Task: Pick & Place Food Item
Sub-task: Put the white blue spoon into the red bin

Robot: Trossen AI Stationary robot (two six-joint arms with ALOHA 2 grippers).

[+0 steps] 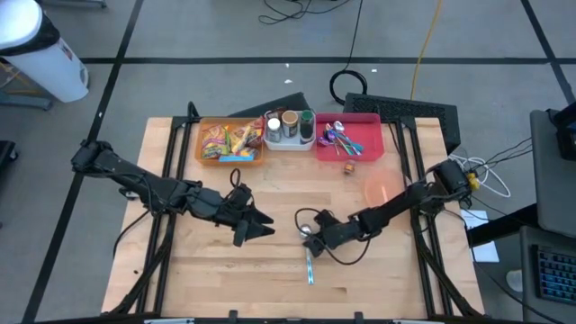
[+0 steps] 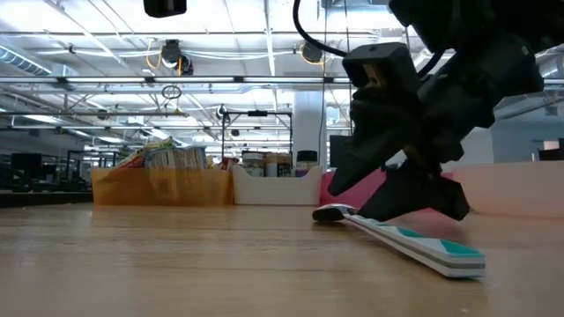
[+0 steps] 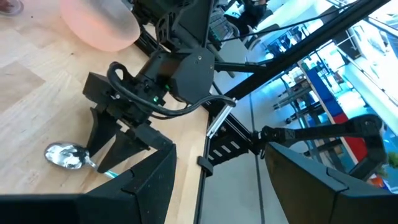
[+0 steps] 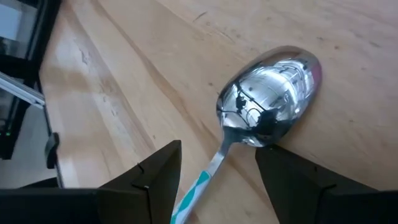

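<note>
Your right gripper [image 1: 317,236] stands open astride the spoon [image 1: 309,252] at six o'clock; your left gripper [image 1: 256,223] waits open beside. At twelve: orange bin [image 1: 203,156] of snacks, white tray [image 1: 290,142] of jars, pink bin [image 1: 378,144] of utensils.

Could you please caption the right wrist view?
Open right gripper poised over the spoon lying on the table.

You're looking at a light wooden table [image 1: 207,270] filling the middle of the high view. Along its upper edge sit an orange bin [image 1: 230,142] of snack packets, a white tray [image 1: 290,131] of jars and a pink bin [image 1: 349,137] (utensils inside). A pink bowl [image 1: 380,191] rests right of centre; a spoon [image 1: 310,250] lies lower centre.
</note>
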